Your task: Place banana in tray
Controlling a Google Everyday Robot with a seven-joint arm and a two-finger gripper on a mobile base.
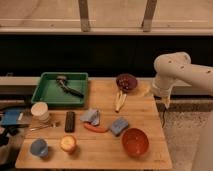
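The pale yellow banana (119, 100) lies on the wooden table (145, 115), just in front of the maroon bowl (126, 81). The green tray (50, 92) sits at the table's back left with a dark utensil (67, 87) in it. My gripper (164, 102) hangs off the white arm (175, 70) at the table's right edge, right of the banana and apart from it. It holds nothing that I can see.
An orange bowl (134, 141) stands front right. A thin orange-red stick (95, 128), a blue sponge (119, 126) and a grey cloth (91, 116) lie mid-table. A dark remote (70, 121), white cup (39, 112), blue cup (38, 148) and orange fruit (68, 144) are at the left.
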